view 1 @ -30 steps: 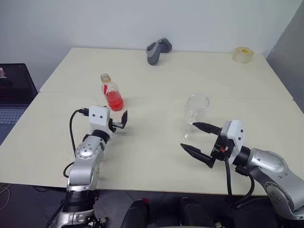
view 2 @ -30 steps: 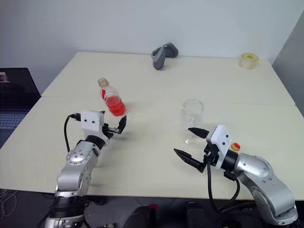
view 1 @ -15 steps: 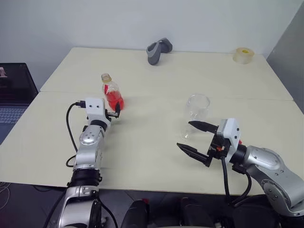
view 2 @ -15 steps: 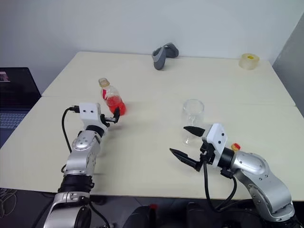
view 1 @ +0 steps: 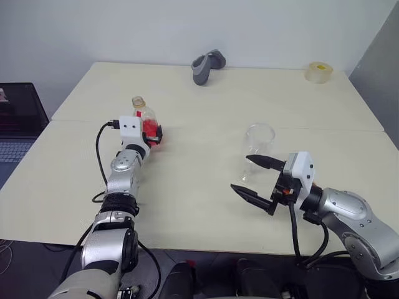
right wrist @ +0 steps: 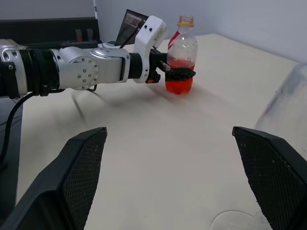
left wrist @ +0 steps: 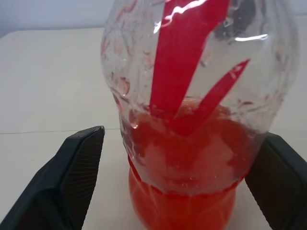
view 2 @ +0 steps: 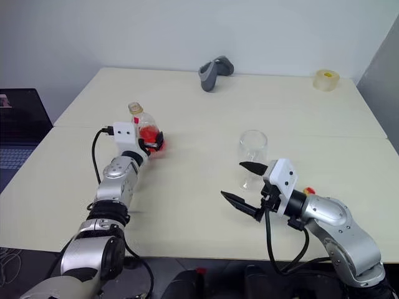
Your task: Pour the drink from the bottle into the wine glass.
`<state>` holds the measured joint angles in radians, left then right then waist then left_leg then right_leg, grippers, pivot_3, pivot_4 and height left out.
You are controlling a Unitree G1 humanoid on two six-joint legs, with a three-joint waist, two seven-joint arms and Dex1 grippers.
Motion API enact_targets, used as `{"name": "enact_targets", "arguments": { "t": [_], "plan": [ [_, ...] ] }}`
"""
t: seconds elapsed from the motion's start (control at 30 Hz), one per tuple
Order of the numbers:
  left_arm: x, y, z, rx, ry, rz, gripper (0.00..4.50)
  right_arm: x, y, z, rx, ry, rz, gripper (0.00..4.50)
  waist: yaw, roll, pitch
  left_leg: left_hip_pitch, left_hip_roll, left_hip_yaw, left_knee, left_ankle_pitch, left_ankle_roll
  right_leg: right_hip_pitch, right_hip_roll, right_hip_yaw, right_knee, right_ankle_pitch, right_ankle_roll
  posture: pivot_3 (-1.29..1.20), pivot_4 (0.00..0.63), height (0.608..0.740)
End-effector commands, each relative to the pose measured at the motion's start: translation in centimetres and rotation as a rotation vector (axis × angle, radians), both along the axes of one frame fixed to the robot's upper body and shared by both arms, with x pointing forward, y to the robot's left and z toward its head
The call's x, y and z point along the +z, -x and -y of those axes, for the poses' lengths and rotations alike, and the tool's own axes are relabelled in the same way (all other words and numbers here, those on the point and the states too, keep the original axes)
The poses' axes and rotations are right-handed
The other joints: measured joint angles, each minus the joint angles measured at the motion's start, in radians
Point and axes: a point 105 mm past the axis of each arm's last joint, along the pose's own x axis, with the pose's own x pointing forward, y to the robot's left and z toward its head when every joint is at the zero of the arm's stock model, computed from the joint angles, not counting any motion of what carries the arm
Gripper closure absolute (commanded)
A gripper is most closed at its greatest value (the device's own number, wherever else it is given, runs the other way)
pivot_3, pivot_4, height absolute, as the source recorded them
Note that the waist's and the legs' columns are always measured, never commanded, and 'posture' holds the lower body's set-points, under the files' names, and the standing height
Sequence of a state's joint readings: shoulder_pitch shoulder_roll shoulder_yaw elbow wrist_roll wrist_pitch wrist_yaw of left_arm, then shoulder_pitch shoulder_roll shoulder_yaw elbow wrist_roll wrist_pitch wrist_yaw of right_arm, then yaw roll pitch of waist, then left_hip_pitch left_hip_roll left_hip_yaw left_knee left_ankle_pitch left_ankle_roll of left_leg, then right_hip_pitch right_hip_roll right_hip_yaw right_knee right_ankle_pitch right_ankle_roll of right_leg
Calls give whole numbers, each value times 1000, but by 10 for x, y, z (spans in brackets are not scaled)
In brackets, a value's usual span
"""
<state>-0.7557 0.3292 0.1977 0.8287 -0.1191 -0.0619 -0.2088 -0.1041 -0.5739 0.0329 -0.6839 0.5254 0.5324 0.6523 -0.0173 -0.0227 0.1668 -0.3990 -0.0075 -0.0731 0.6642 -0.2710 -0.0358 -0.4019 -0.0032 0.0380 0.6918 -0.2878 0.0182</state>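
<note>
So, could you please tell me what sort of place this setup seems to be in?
Probably a lab or office test room: two plain cream tables pushed together against a bare white wall, a laptop to one side, and a tape roll lying about.

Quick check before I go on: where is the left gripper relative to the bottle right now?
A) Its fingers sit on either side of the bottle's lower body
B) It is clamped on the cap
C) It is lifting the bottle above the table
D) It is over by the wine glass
A: the left gripper has a finger either side of the bottle, which stands on the table.
</note>
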Motion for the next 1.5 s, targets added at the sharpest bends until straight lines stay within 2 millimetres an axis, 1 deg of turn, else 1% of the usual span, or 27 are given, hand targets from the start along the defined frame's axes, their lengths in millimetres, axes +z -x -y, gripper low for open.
{"name": "enact_targets", "arguments": {
  "t": [0.03, 0.13, 0.23, 0.33, 0.43, 0.57, 0.67, 0.73, 0.8, 0.93, 1.0, 1.07, 1.2, 1.27, 1.4, 1.5],
  "plan": [
    [18, -4, 3, -24, 31, 68, 926, 9, 2, -3, 9, -5, 49, 0, 0, 0, 0, 0, 0, 0, 0, 0, 0, 0, 0, 0, 0, 0, 0, 0, 150, 740],
    [20, -4, 3, -30, 38, 78, 1869, 10, 2, -3, 6, -7, 50, 0, 0, 0, 0, 0, 0, 0, 0, 0, 0, 0, 0, 0, 0, 0, 0, 0, 150, 740],
    [24, -3, 6, -53, 26, 99, 2610, 9, 3, -3, 4, -9, 50, 0, 0, 0, 0, 0, 0, 0, 0, 0, 0, 0, 0, 0, 0, 0, 0, 0, 150, 740],
    [30, 0, 10, -79, 8, 120, 3113, 10, 4, -3, 1, -10, 52, 0, 0, 0, 0, -1, 0, 0, 0, 0, 0, -1, 0, 0, 0, 0, 0, 0, 150, 740],
    [39, 5, 19, -123, -39, 153, 3390, 9, 7, 1, -13, -6, 55, 0, 0, 0, 0, -1, 0, 0, 0, 0, 0, -1, 0, 0, 1, 0, 0, 0, 150, 740],
    [66, 18, 60, -288, -127, 211, 3492, 7, 15, 22, -112, 18, 71, 0, 9, -1, 0, -2, 0, 0, 1, 0, -1, -2, -1, 1, 0, 0, 0, 0, 150, 740],
    [76, 23, 77, -349, -162, 216, 3493, 1, 22, 27, -145, 25, 63, 0, 14, -1, 0, -2, 0, 0, 2, 0, -1, -1, -1, 1, 1, 0, 0, 0, 150, 740],
    [84, 24, 90, -394, -213, 236, 3493, -2, 23, 32, -184, 27, 62, 0, 14, -1, 0, -1, 0, 0, 2, 0, 0, -1, 0, 2, 3, 0, 0, 0, 150, 740],
    [93, 25, 106, -449, -308, 268, 3493, -5, 19, 42, -249, 31, 62, 0, 14, -1, 0, 0, 0, 1, 2, 0, 0, -1, 0, 2, 3, 0, 0, 0, 150, 740],
    [103, 28, 131, -545, -482, 336, 3493, -8, 10, 61, -371, 18, 60, 0, 13, -1, 0, 0, 0, 2, 2, 0, 0, -1, 1, 2, 3, 0, 0, 0, 150, 740],
    [106, 30, 141, -582, -563, 376, 3493, -3, 4, 69, -433, -19, 80, 0, 13, -1, 0, 0, 0, 2, 1, 0, 0, -1, 1, 2, 3, 0, 0, 0, 150, 740],
    [109, 32, 148, -609, -637, 418, 3494, 4, -2, 72, -478, -57, 117, 0, 11, -1, 0, 0, 0, 2, 1, 0, 0, -1, 1, 3, 3, 0, 0, 0, 150, 740],
    [111, 37, 158, -639, -797, 513, 3502, 11, -6, 67, -504, -94, 177, 0, 9, -1, 0, 0, 0, 3, 0, 0, 0, -2, 1, 3, 3, 0, 0, 0, 150, 740],
    [110, 39, 162, -650, -878, 557, 3520, 13, -6, 62, -498, -113, 179, 0, 10, -1, 0, 0, 0, 3, 0, 0, 0, -2, 1, 3, 3, 0, 0, 0, 150, 740],
    [110, 39, 170, -659, -951, 618, 3524, 14, 0, 50, -423, -123, 166, 0, 11, -1, 0, 0, 0, 3, 1, 0, 0, -2, 1, 2, 3, 0, 0, 0, 150, 740],
    [115, 39, 178, -663, -961, 655, 3540, 11, 7, 40, -344, -106, 141, 0, 11, -1, 0, -1, -1, 3, 1, 0, 0, -2, 1, 2, 2, 0, 0, 0, 150, 740]
  ]
}}
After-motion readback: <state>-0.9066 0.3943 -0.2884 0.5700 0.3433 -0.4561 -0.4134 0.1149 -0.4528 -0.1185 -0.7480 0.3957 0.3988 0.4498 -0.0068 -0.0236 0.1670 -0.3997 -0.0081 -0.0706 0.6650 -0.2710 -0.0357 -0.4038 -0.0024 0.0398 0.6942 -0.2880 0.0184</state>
